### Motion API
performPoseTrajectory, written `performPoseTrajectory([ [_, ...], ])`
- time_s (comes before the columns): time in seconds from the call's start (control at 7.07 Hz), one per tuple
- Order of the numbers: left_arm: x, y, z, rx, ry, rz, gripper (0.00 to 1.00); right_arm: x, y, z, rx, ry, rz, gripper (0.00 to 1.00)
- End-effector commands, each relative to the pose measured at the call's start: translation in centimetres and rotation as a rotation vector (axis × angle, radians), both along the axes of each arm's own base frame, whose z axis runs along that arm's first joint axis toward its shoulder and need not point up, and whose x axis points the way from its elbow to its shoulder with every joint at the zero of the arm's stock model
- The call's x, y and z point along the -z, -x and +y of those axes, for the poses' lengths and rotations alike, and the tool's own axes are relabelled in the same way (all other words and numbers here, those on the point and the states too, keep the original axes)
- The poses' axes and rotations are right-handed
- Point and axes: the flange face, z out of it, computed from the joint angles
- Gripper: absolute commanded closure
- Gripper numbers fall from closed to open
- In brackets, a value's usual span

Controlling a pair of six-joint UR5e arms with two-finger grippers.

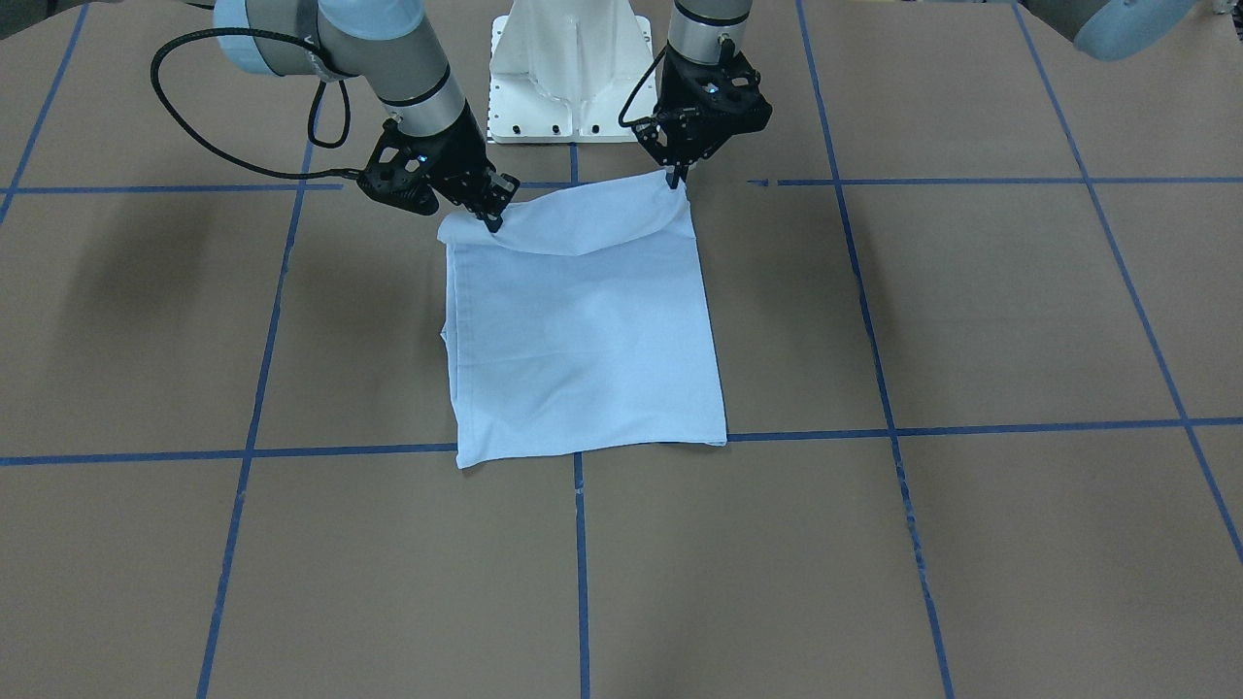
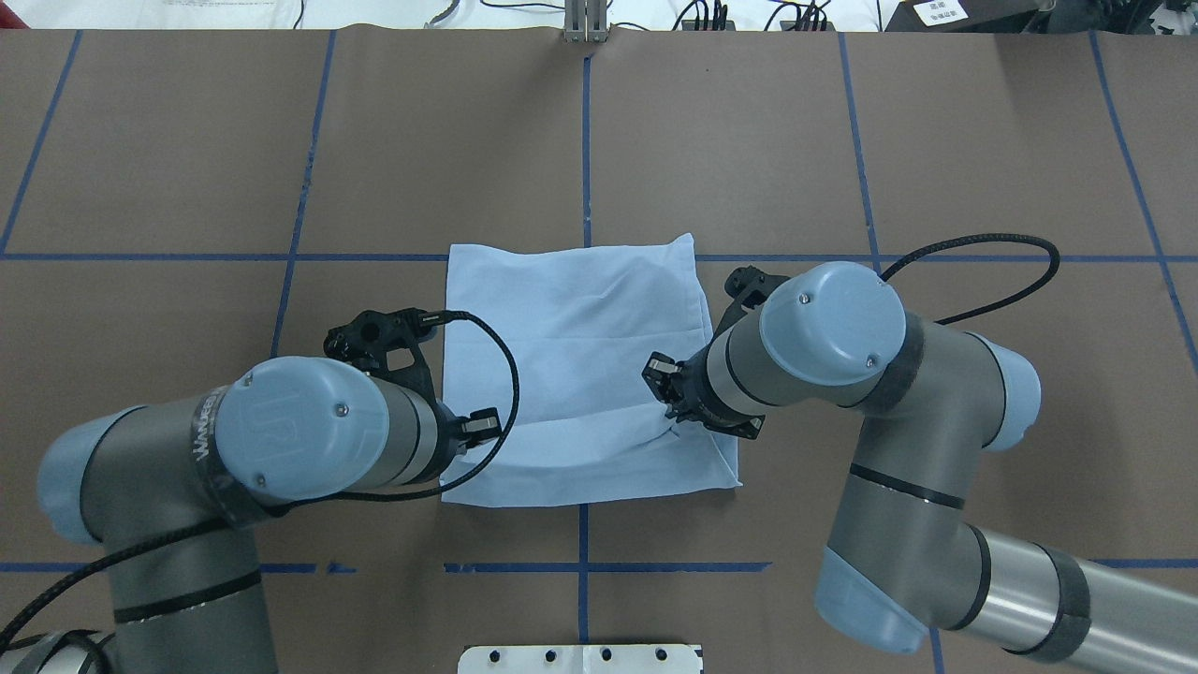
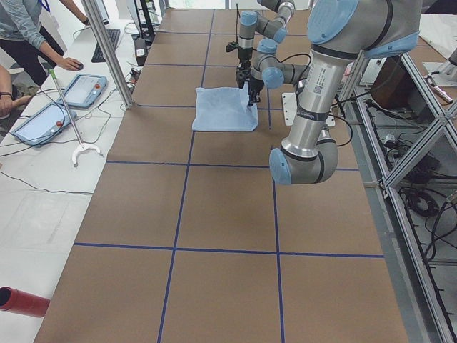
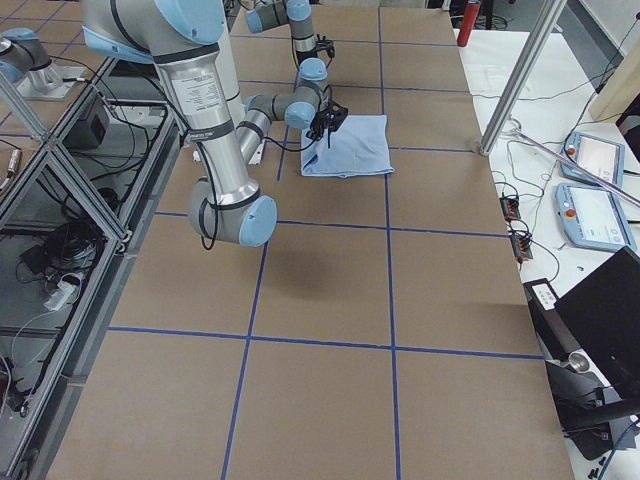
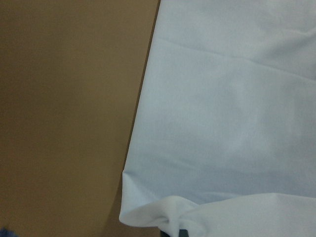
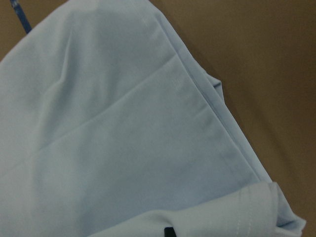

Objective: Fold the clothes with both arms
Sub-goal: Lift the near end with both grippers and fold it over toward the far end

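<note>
Slip risk: we're holding the T-shirt (image 1: 583, 330) with both jaws closed on thin corner pinches. If the left arm (image 2: 309, 435) or right arm (image 2: 833, 328) is outrunning the other, we're probably skewing the fold.

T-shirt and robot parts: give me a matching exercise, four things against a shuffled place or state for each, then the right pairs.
1. left gripper
2. right gripper
3. T-shirt
4. white base

A. mostly flat, near edge lifted
B. pinches the T-shirt's near corner on the robot's right
C. apart from the T-shirt, on the robot's side of it
D. pinches the T-shirt's near corner on the robot's left

Pairs: 1-D, 2-B, 3-A, 4-C.
</note>
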Motion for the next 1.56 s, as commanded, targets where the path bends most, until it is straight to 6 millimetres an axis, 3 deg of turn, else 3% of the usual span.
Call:
performPoseTrajectory([
  [0.0,-1.1,0.0,-5.9,0.081,-0.034,0.047,1.00,0.9,1.1,-4.3,-0.032,-0.015,0.020,1.00],
  [0.14,-1.7,0.8,-8.0,0.108,-0.023,0.044,1.00,0.2,1.7,-5.7,-0.041,-0.006,0.041,1.00],
  [0.57,-2.3,-0.1,-12.2,0.146,-0.014,0.002,1.00,1.2,2.7,-9.0,-0.054,-0.002,0.054,1.00],
  [0.71,-2.5,-0.3,-13.2,0.153,-0.027,0.016,1.00,1.6,3.8,-11.5,-0.072,0.014,0.073,1.00],
  [0.85,-3.7,-1.5,-15.5,0.174,-0.023,0.011,1.00,2.0,4.5,-14.9,-0.089,0.042,0.094,1.00],
  [0.99,-4.8,-2.2,-19.4,0.211,-0.026,0.005,0.29,0.2,4.3,-19.4,-0.081,0.041,0.086,0.45],
  [1.13,-5.6,-2.0,-23.3,0.227,-0.057,-0.021,0.00,-1.6,3.2,-22.9,-0.119,0.015,0.051,0.00],
  [1.27,-5.9,0.2,-26.7,0.237,-0.107,-0.044,0.00,-4.2,2.5,-25.2,-0.103,-0.024,0.079,0.00],
  [1.41,-6.2,1.0,-27.4,0.240,-0.111,-0.051,0.00,-4.6,1.3,-26.3,-0.091,-0.056,0.091,0.00],
])
